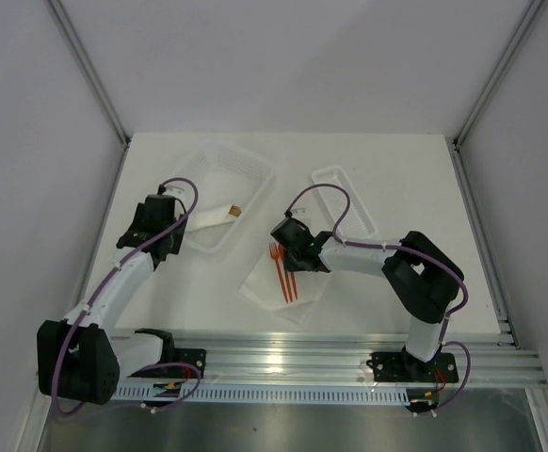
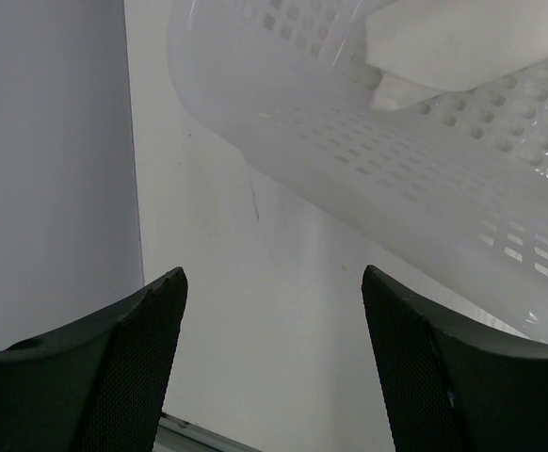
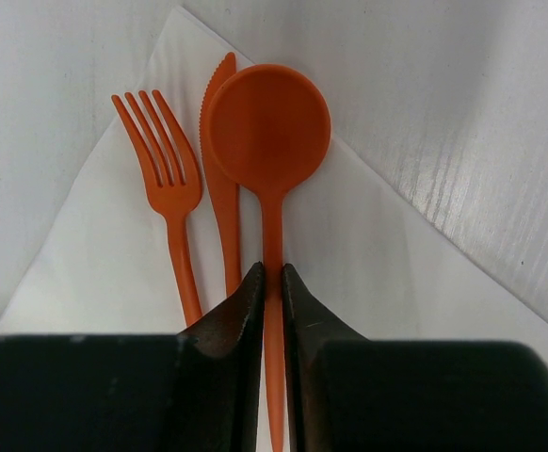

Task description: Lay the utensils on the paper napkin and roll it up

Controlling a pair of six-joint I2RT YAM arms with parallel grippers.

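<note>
Editor: Spoon first. Where is it?

Photographer: Orange spoon (image 3: 269,122) is clamped by its handle in the closed jaws of the right gripper (image 3: 272,282), with its bowl overlapping the knife (image 3: 219,160) and the fork (image 3: 161,169) just beside. All three lie over the white paper napkin (image 3: 86,273), heads toward its far corner. Whether the spoon touches the paper, I cannot tell.

Editor: What could go wrong?

Photographer: As I judge it, a release could drop the bowl onto the knife and skew it. The bowl also sits close to the sheet's edge, so it could end up partly off. Fingers brushing that thin paper could drag or crease it.

Editor: Room to move?

Photographer: The napkin lies mid-table (image 1: 415,188), near the front edge. A narrow clear tray (image 1: 345,198) lies just beyond, and a perforated basket (image 2: 396,160) holding a white roll (image 1: 213,215) is to the left. The left gripper (image 2: 274,311) hangs beside the basket, jaws apart, holding nothing.
</note>
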